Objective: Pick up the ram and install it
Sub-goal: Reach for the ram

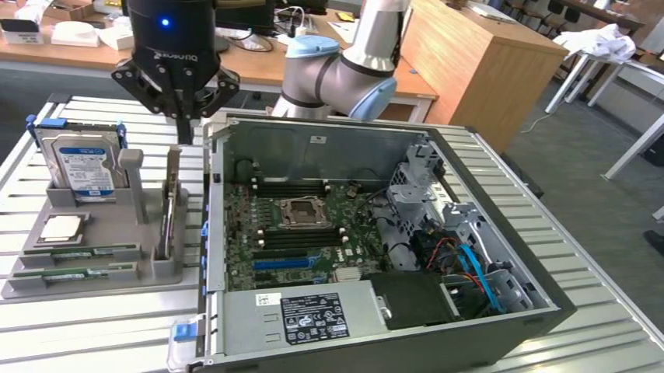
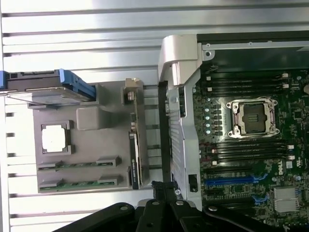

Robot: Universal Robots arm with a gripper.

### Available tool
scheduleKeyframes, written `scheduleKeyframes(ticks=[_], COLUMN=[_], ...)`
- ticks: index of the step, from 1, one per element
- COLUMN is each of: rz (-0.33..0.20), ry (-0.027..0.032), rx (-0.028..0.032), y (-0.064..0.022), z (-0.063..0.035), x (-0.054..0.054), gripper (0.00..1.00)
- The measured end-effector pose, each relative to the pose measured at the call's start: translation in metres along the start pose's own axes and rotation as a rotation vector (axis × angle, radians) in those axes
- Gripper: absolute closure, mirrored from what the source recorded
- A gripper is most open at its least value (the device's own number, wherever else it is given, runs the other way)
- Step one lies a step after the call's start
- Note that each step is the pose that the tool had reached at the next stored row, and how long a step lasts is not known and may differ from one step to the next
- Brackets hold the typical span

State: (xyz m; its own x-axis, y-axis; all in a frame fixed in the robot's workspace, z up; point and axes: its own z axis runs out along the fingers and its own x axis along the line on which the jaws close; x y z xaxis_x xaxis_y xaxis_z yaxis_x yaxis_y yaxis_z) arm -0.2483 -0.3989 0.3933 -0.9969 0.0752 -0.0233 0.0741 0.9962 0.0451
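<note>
A robot arm's gripper point(image 1: 185, 132) hangs over a grey tray point(image 1: 104, 284) on a slatted metal table point(image 1: 93, 334), beside an open computer case point(image 1: 311, 128). Its two fingers are drawn together and hold nothing. It sits above a tall upright card point(image 1: 170, 202) at the tray's edge nearest the case. The ram point(image 1: 81, 252), a thin green stick, sits in a holder at the tray's near end in the exterior view, well apart from the gripper. A second stick point(image 1: 75, 272) lies just beside it. A hard drive point(image 1: 81, 163) stands at the tray's far end. Judging from this, the pick has not begun. A clean pick would likely need the fingers opened, turned across the stick's thin faces, centred along its length and lowered straight, clear of the holder's end blocks and the neighbouring stick
</note>
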Motion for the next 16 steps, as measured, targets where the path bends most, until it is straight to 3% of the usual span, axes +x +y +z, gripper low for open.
scheduleKeyframes(ticks=[16], rz=[0.0], ry=[0.0], rx=[0.0], y=[-0.0023], z=[-0.0008], x=[0.032], gripper=[0.9])
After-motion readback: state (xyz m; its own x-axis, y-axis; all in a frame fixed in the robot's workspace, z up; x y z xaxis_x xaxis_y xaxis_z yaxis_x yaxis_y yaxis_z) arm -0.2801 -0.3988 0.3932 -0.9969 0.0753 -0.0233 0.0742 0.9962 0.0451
